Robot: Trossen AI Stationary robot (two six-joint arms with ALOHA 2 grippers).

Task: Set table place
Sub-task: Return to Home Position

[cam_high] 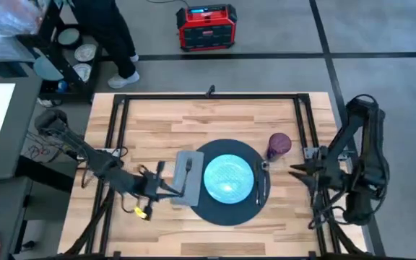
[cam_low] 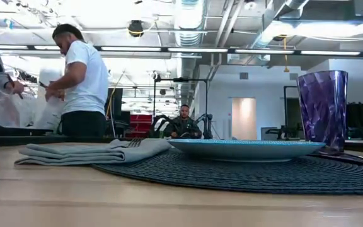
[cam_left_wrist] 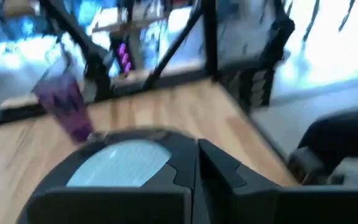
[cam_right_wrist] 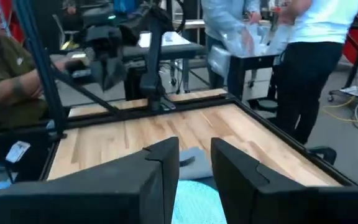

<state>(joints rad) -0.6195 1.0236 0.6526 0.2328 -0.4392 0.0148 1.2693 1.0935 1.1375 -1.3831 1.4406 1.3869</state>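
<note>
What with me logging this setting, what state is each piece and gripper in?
Mat: flat on the table, under the teal plate.
Teal plate: right way up, empty, centred on the mat.
Napkin: folded, lapping the mat's left edge.
Fork: lying on the napkin.
Cutlery: lying on the mat, right of the plate.
Purple cup: upright, at the mat's right edge.
Left gripper: at the napkin's left edge.
Right gripper: open, empty, right of the mat.

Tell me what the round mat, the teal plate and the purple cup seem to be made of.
Mat: looks like woven cord or synthetic fibre, matte dark grey; concentric ribs show in the low view. Plate: probably glazed ceramic or melamine, teal, with a smooth glossy rim. Cup: translucent purple plastic or glass; light passes through its faceted wall.
</note>
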